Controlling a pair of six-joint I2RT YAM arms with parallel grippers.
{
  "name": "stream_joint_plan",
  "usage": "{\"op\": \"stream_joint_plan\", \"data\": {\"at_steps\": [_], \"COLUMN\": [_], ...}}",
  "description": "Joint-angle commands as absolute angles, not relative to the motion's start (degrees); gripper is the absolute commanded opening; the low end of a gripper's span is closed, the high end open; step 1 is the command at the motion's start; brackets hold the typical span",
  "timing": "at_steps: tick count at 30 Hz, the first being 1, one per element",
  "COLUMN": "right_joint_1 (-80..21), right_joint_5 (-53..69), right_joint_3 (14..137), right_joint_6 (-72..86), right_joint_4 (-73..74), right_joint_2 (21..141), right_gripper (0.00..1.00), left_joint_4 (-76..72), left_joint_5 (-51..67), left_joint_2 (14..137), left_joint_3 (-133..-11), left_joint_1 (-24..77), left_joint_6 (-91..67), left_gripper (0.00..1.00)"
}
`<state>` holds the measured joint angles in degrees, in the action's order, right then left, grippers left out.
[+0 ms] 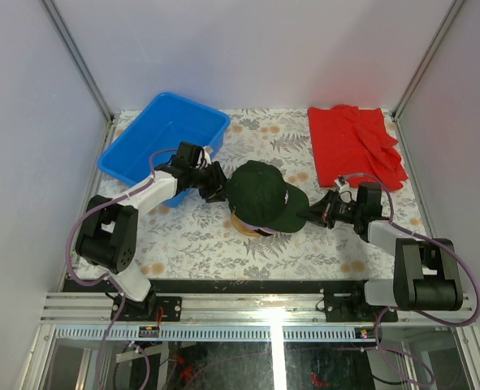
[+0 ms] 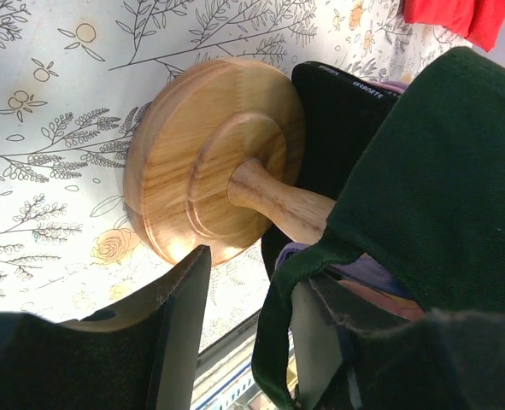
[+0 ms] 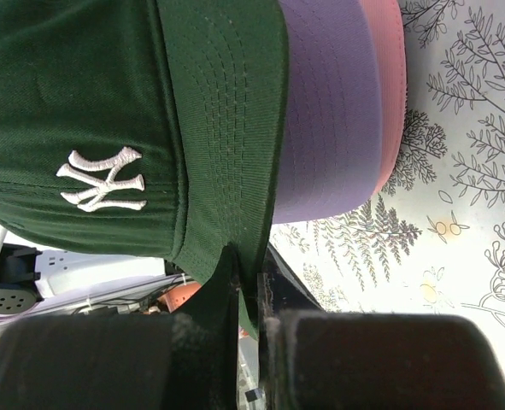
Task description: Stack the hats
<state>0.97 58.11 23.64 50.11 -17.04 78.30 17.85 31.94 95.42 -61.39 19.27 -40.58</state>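
A dark green cap (image 1: 260,195) with a white emblem (image 3: 102,179) sits on top of a stack on a round wooden stand (image 2: 209,162) at the table's middle. In the right wrist view a lavender brim (image 3: 329,111) and a pink brim (image 3: 384,85) lie under the green brim. A black cap (image 2: 337,111) shows low in the stack. My right gripper (image 3: 250,273) is shut on the green cap's brim (image 1: 292,218). My left gripper (image 2: 252,273) is partly closed at the cap's back; one finger (image 2: 320,342) is tucked under the green rim (image 2: 431,171).
A blue bin (image 1: 162,138) stands at the back left, just behind my left arm. A red cloth (image 1: 353,146) lies at the back right. The table has a floral cover (image 1: 223,236). Side walls close in the workspace.
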Motion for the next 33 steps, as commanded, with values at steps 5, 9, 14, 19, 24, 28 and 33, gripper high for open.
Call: {"op": "stream_joint_plan", "data": {"at_steps": [5, 9, 14, 19, 24, 28, 33], "right_joint_1": [-4.30, -4.38, -4.39, -4.39, -4.39, -4.39, -4.39], "right_joint_5": [38.17, 35.17, 34.12, 32.88, 34.25, 33.94, 33.24], "right_joint_3": [20.04, 28.54, 36.61, 37.96, 36.35, 36.27, 36.61], "right_joint_6": [38.29, 35.05, 33.07, 33.01, 34.42, 35.19, 35.07], "right_joint_4": [3.77, 15.00, 22.81, 24.09, 21.38, 21.69, 23.12], "right_joint_2": [76.52, 69.94, 67.97, 67.72, 68.53, 65.70, 63.40], "right_gripper": [0.10, 0.28, 0.45, 0.43, 0.42, 0.42, 0.42], "left_joint_4": [24.52, 25.09, 25.49, 26.72, 27.17, 28.47, 31.20], "left_joint_5": [27.25, 25.49, 24.02, 21.94, 21.61, 22.07, 21.82], "left_joint_2": [98.17, 97.42, 96.54, 94.76, 93.53, 92.86, 89.52], "left_joint_3": [-59.37, -55.86, -51.60, -47.79, -45.60, -47.74, -54.33], "left_joint_1": [20.04, 20.04, 20.09, 20.13, 20.13, 20.13, 20.13], "left_joint_6": [-36.67, -35.70, -34.63, -33.23, -32.37, -32.34, -32.60], "left_gripper": [0.38, 0.38, 0.37, 0.37, 0.37, 0.36, 0.38]}}
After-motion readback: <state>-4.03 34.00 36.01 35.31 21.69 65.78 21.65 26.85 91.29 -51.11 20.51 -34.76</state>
